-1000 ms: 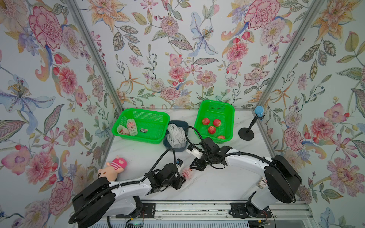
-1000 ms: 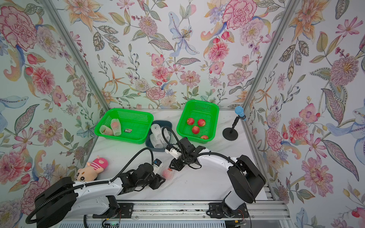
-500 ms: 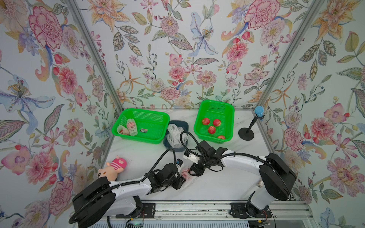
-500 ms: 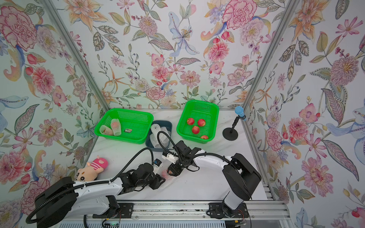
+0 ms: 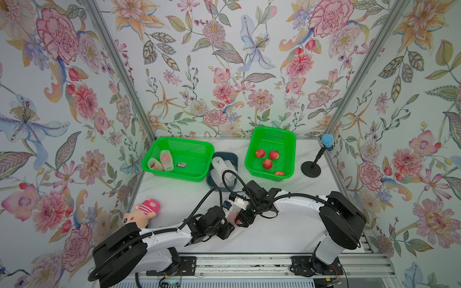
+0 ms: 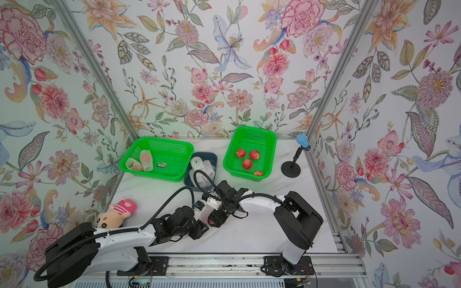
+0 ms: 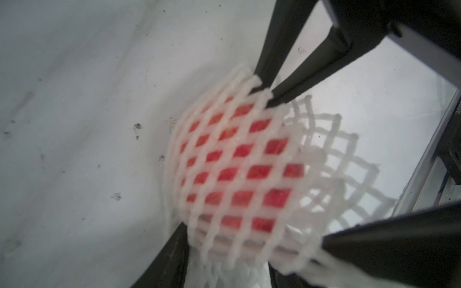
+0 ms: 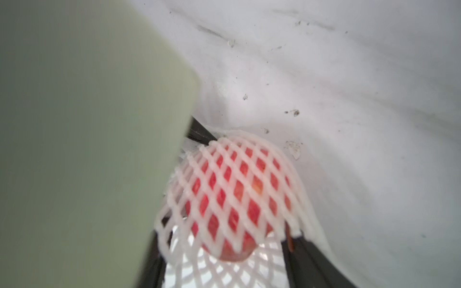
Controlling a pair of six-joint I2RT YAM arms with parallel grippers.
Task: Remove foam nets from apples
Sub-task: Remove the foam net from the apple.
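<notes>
Stripping a foam net [image 7: 289, 149]: taking hold of its loose end
The left hand [image 5: 229, 225] is clamped on the round red apple [image 8: 234, 251] through its net at the front of the pale marbled worktop [image 5: 274, 234]; the right hand [image 5: 240, 221] has its fingers apart astride the sleeve's slack, springy diamond mesh. Next, I judge, it must close on foam alone and pull along the tube. Further back, bare apples [image 5: 267, 163] lie in a perforated green basket [image 5: 272, 128]

Apple [image 8: 233, 246] in white foam net [image 8: 239, 159]
</notes>
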